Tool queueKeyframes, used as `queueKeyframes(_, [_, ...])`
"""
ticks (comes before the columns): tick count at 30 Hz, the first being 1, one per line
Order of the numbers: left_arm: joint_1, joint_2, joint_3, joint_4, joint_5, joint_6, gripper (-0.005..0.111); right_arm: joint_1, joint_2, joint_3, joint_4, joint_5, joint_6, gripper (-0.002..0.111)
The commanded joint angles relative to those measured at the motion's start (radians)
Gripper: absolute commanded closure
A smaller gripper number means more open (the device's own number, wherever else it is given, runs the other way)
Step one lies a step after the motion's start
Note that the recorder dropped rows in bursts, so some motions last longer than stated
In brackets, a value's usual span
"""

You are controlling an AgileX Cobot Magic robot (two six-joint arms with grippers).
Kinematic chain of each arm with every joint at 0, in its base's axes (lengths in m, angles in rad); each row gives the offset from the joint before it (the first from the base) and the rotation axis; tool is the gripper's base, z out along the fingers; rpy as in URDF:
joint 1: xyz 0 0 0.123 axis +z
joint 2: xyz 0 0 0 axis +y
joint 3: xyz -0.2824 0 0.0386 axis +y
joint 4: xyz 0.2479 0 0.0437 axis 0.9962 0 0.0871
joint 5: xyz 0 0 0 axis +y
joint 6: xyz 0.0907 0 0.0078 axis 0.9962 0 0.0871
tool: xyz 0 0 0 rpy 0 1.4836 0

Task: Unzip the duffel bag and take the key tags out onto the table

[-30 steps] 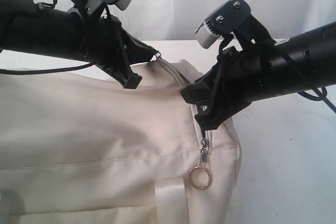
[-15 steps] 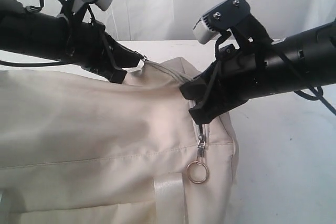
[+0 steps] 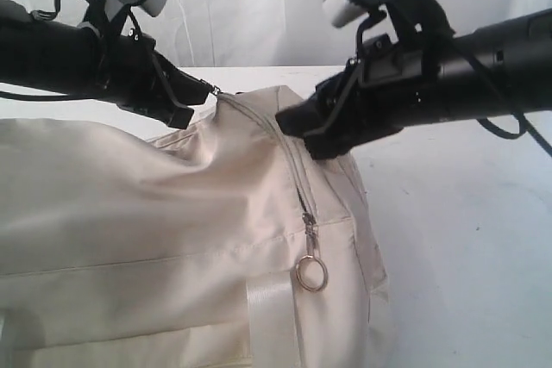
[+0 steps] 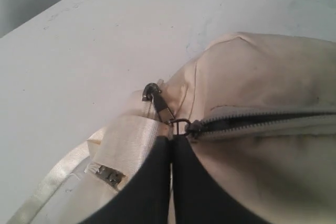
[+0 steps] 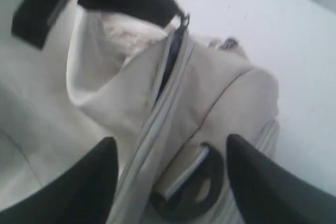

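Right pincer (image 5: 169, 141) newly wide, empty; left pincer (image 4: 171, 141) tight on 1 duffel bag (image 3: 129, 204) zipper pull (image 4: 181, 127).

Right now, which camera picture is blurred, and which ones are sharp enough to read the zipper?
Right wrist view: blurred throughout, the duffel bag and the open right gripper look smeared. Left wrist view: sharp on the small zipper pull at the shut left gripper's tips. Exterior view: fairly sharp, even light; ring zipper pull clear.

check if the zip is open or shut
Partly open: a dark slit shows in the zip by the pull the left gripper pinches; open by the ring too.
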Motion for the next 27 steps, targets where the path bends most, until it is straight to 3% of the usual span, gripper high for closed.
queueKeyframes(1, [0.011,0.000,-0.008,-0.012,0.018,-0.012,0.107,-0.002,-0.009,-0.060,0.162,-0.058,-0.098,0.041])
queueKeyframes(6, [0.009,-0.006,-0.008,-0.073,0.100,-0.002,0.107,0.031,0.039,-0.135,0.185,-0.043,-0.113,0.041])
queueKeyframes(11, [0.009,-0.052,-0.008,-0.161,0.195,0.126,0.107,0.087,0.127,-0.176,0.149,-0.046,-0.134,0.042])
queueKeyframes(19, [0.009,-0.128,-0.008,-0.170,0.221,0.130,0.107,0.092,0.211,-0.181,0.146,-0.046,-0.130,0.049])
queueKeyframes(22, [0.009,-0.133,-0.008,-0.176,0.231,0.130,0.107,0.092,0.232,-0.181,0.146,-0.052,-0.130,0.057])
queueKeyframes(27, [0.009,-0.133,-0.008,-0.183,0.231,0.130,0.107,0.092,0.235,-0.181,0.144,-0.052,-0.130,0.087])
